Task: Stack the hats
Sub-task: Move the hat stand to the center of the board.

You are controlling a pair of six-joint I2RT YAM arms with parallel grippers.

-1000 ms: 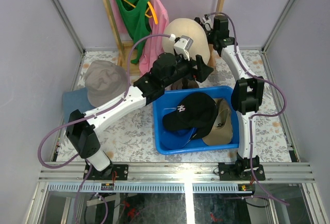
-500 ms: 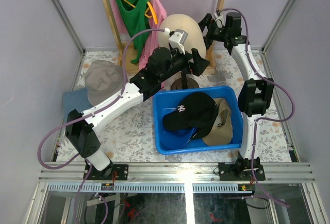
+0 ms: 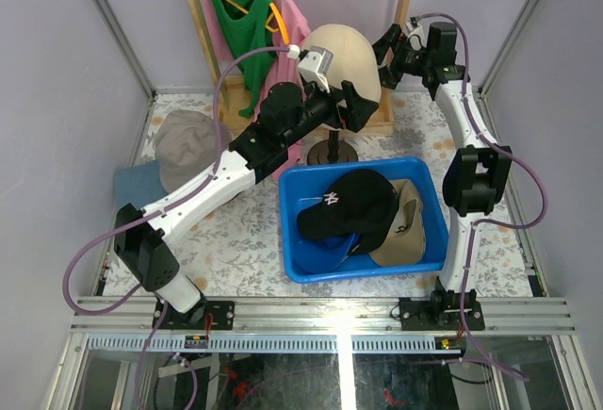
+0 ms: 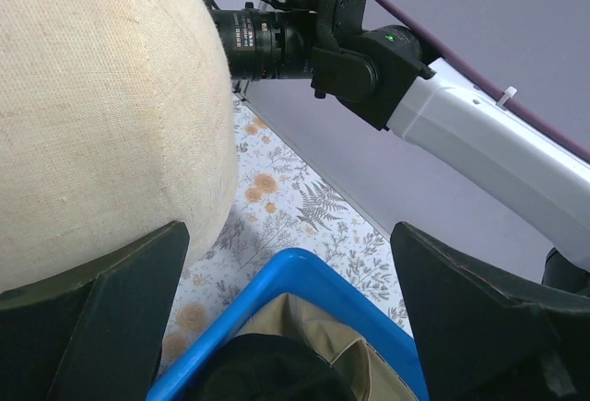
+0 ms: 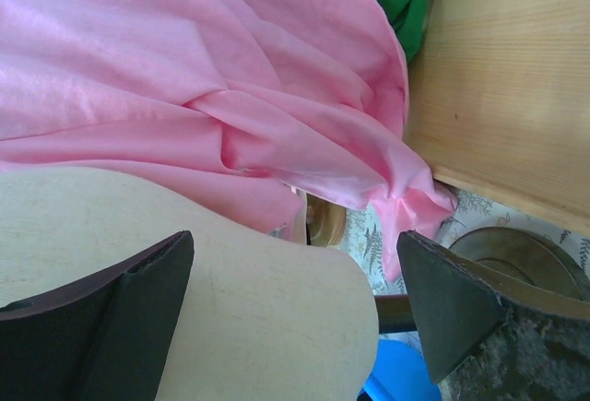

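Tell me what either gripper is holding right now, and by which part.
Nothing is held. The left gripper and right gripper both stand open near the mannequin head.

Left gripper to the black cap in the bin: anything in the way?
Nothing visible. Left gripper hangs open beside the mannequin head; the black cap lies uncovered in the blue bin below. Only the head sits close to one finger.

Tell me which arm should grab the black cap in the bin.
Left, probably: the left pincer hangs open near the blue bin's far edge, black cap showing in its wrist view; the right pincer faces the pink shirt.
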